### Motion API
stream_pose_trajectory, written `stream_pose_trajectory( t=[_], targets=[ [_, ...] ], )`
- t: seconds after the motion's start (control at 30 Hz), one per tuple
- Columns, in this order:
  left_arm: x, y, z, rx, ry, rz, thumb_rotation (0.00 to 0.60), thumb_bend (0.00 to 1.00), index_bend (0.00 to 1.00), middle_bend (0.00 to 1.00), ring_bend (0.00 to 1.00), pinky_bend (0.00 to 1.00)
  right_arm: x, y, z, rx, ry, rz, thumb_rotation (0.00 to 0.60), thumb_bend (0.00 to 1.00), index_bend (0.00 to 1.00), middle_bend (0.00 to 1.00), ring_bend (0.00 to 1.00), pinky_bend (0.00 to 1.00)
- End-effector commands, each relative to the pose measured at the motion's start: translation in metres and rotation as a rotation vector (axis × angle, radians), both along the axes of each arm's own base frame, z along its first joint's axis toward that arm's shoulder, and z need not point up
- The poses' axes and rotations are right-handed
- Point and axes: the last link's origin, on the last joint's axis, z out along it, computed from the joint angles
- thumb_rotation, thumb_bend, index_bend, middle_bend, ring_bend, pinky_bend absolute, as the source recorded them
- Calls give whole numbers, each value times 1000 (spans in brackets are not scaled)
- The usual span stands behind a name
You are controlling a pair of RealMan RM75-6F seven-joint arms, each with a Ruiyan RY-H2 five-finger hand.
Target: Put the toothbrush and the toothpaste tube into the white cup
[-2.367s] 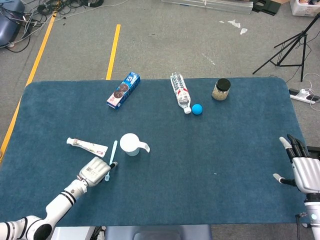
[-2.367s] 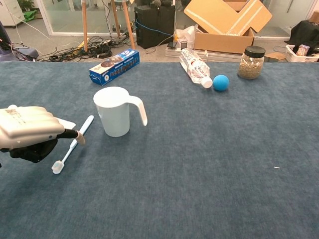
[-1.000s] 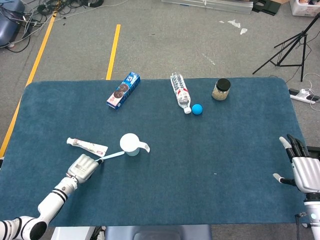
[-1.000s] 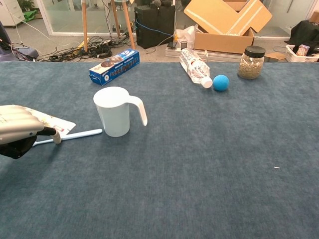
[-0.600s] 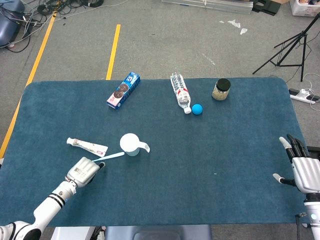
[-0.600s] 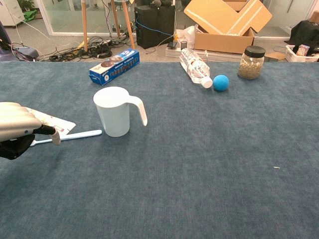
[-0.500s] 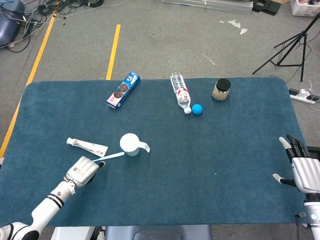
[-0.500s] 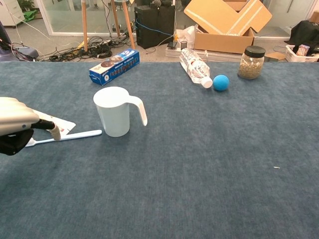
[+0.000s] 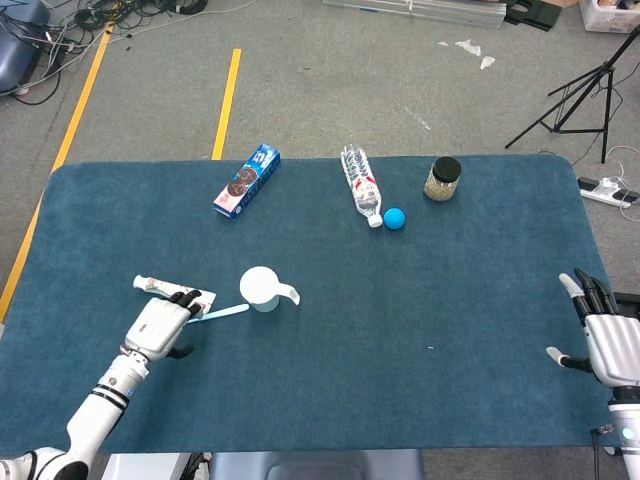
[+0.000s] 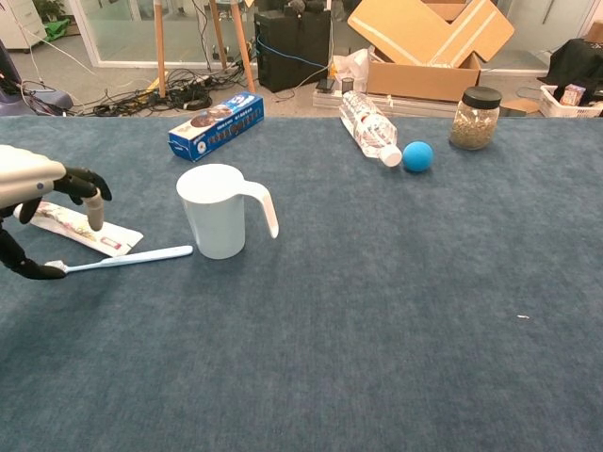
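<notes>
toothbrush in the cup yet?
No, in the chest view the toothbrush lies flat on the table beside the white cup, one end near the left hand.

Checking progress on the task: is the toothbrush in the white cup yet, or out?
Out. The toothbrush lies flat on the table beside the white cup.

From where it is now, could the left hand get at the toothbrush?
Probably yes. The left hand hangs open right over the toothbrush, which lies flat between the toothpaste tube and the cup, nothing covering it.
</notes>
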Motion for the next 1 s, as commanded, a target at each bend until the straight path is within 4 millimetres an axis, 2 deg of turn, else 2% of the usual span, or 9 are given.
stream_pose_trajectory(
  t=[0.03,0.07,0.13,0.17,0.33,0.63,1.0],
  targets=[
    [8,5,-3,40,-20,-27,600,56,396,673,662,836,0,0,0,2,0,-1,600,0,3,18,56,501],
    [10,7,-5,51,-20,-33,600,43,400,827,775,925,0,0,0,3,0,0,600,0,5,18,56,501],
    [15,11,-9,68,-17,-46,600,30,415,968,920,993,0,0,0,2,0,1,600,0,12,20,56,501],
    [17,13,-11,73,-21,-46,600,29,429,997,971,1000,0,0,0,2,-1,1,600,0,16,21,56,501],
    [26,25,-22,94,-47,-26,600,29,491,1000,1000,1000,0,0,3,-7,-5,3,600,0,19,24,56,501],
    [28,32,-43,28,-57,58,600,28,444,1000,1000,1000,0,0,4,-8,-10,2,600,0,25,26,56,501],
    [21,45,-59,78,-62,134,600,28,449,1000,1000,1000,0,0,6,-12,-15,2,600,0,30,31,56,501]
  ],
)
